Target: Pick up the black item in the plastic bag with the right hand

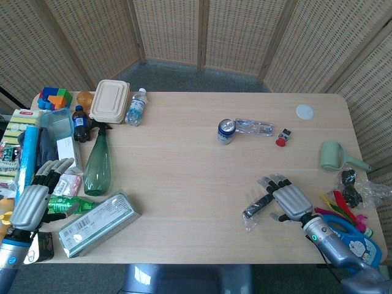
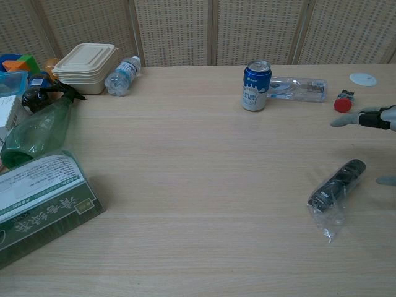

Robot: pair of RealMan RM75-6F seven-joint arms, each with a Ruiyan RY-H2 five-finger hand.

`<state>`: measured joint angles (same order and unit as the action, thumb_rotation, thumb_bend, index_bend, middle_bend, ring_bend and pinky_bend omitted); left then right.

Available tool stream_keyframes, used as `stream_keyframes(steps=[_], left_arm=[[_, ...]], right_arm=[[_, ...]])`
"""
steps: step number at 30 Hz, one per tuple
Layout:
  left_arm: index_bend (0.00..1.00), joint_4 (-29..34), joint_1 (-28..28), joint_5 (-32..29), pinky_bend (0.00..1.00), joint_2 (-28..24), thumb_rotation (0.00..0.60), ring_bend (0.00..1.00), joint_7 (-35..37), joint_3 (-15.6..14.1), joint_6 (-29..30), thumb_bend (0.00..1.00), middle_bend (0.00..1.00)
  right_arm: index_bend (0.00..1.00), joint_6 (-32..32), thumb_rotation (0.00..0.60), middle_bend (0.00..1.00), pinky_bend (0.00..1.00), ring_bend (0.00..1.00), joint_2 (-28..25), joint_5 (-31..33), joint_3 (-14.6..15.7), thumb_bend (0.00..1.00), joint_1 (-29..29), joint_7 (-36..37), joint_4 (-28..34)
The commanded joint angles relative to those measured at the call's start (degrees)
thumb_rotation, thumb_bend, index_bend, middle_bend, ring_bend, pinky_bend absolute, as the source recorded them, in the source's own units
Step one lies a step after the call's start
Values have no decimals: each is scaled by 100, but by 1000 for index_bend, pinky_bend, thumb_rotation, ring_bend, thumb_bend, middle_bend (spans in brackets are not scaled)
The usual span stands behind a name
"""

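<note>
The black item [image 1: 258, 206] [image 2: 337, 184] lies in a clear plastic bag on the table's right half, tilted, with loose bag plastic [image 2: 327, 221] trailing toward the front edge. My right hand [image 1: 286, 199] is down at the table top just right of it, fingers spread and holding nothing; the nearest fingertips come close to the item's far end. The chest view catches only its fingertips [image 2: 362, 118] at the right edge. My left hand [image 1: 37, 197] is held open at the table's left edge above the clutter.
A blue can [image 1: 225, 130] and a flattened clear bottle [image 1: 254, 127] lie mid-table, with a small red-capped piece [image 1: 281, 140] beside them. A green spray bottle [image 1: 97, 163], a boxed pack [image 1: 98, 223] and other goods crowd the left. A blue detergent bottle [image 1: 355, 240] lies at the right edge.
</note>
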<state>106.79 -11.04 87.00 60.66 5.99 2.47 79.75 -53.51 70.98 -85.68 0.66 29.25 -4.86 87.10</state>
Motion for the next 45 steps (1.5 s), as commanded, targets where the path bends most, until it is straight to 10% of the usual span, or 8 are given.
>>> stream_keyframes(steps=[1, 20, 45], left_arm=[[0, -20, 0, 2, 0, 6, 600, 0, 25, -3, -4, 299, 0], [0, -52, 89, 47, 0, -24, 600, 0, 109, -38, 128, 298, 0], [0, -79, 118, 52, 0, -6, 600, 0, 145, -47, 147, 298, 0]], right_arm=[[0, 56, 547, 0, 0, 0, 142, 21, 7, 273, 41, -53, -118], [6, 298, 556, 2, 0, 0, 1028, -102, 162, 271, 200, 432, -1372], [504, -45, 600, 371, 191, 237, 1385, -159, 213, 251, 42, 712, -1746]])
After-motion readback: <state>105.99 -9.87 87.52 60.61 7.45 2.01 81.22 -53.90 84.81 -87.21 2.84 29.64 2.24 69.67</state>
